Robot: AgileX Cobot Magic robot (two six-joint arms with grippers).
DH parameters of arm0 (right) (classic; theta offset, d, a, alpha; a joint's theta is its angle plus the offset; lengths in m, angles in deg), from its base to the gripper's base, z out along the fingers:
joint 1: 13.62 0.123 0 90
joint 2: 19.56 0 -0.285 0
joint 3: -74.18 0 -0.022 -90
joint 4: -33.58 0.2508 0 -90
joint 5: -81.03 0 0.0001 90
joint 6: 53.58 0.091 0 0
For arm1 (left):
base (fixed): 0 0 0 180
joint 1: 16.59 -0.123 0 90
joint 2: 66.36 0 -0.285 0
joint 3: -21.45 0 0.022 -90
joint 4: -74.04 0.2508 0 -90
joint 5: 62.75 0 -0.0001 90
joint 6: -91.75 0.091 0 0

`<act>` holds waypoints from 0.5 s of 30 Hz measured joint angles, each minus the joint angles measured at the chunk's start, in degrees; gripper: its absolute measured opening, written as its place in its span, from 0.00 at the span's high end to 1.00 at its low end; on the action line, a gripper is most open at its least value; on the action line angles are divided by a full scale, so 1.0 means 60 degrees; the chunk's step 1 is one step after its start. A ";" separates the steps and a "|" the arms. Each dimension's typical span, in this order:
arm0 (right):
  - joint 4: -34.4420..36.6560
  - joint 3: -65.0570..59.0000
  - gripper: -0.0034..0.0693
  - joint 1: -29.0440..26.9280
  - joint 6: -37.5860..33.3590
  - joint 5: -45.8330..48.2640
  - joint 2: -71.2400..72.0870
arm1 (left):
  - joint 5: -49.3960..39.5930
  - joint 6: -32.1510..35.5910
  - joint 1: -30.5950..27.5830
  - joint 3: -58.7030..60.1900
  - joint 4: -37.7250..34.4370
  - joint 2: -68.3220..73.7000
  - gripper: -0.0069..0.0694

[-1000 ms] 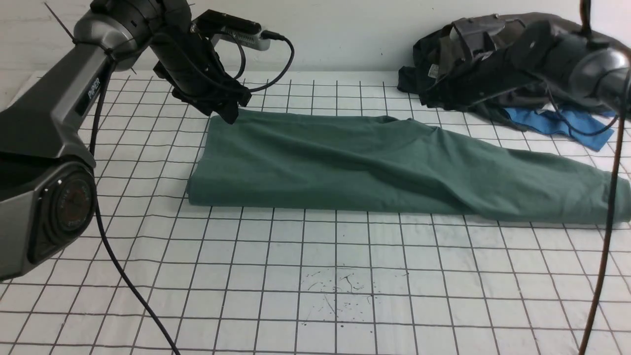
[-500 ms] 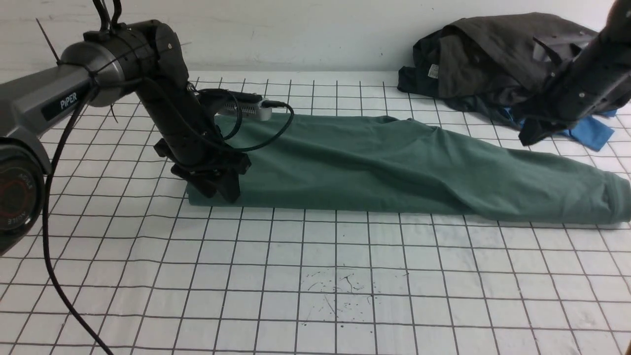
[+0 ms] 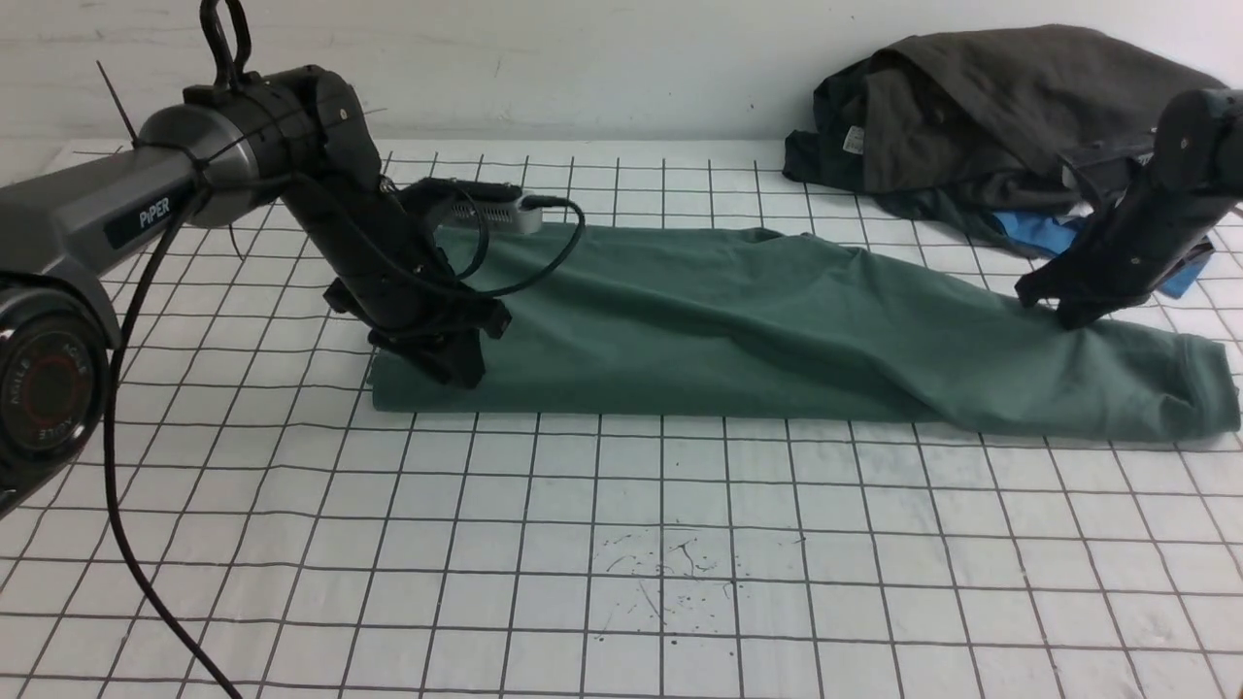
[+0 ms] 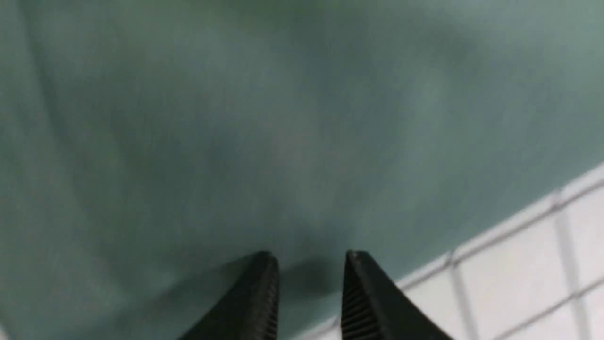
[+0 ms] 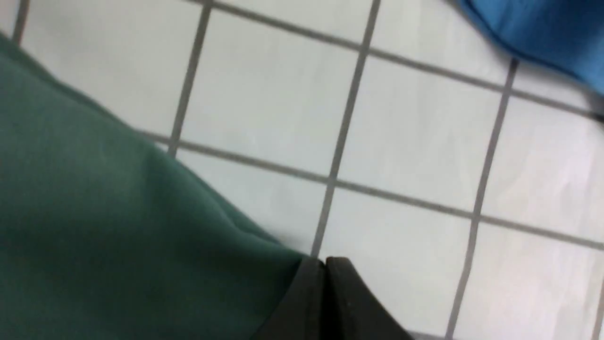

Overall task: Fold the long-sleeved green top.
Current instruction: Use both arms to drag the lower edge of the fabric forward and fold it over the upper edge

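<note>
The white grid-lined tablecloth [image 3: 466,524] lies bare in front of the long sage-green jersey top [image 3: 699,320]; a heap of dark grey-brown garments [image 3: 981,107] blocks the far right corner.

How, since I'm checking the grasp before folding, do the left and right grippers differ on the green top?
The left gripper has jaws apart; the right gripper has them shut. The left gripper is at the near left corner of the muted green jersey top; the right gripper is at its far edge near the right end. Both sit at the cloth's edge; a pinch cannot be confirmed.
</note>
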 joint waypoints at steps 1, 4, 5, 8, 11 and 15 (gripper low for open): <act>0.0000 0.0000 0.97 0.0010 0.0054 -0.0031 -0.0017 | 0.0230 0.0009 -0.0001 0.0000 -0.0130 -0.0009 0.69; 0.0154 -0.0012 0.97 0.0064 0.0129 -0.0032 -0.0017 | 0.0916 0.0009 0.0010 0.0000 -0.0234 0.0051 0.72; 0.0177 -0.0012 0.97 0.0077 0.0129 -0.0032 -0.0017 | 0.0962 0.0009 0.0010 0.0000 -0.0162 0.0112 0.73; 0.0221 -0.0012 0.97 0.0084 -0.0049 -0.0024 -0.0017 | 0.0746 0.0000 0.0010 0.0000 0.0461 0.0418 0.77; 0.0057 -0.0012 0.97 0.0054 -0.0162 -0.0041 -0.0035 | 0.0323 -0.0038 0.0046 -0.0020 0.1066 0.0491 0.82; -0.0247 -0.0012 0.97 -0.0070 -0.0180 -0.0262 -0.0139 | -0.0339 -0.0273 0.0115 -0.0031 0.2244 0.0270 0.90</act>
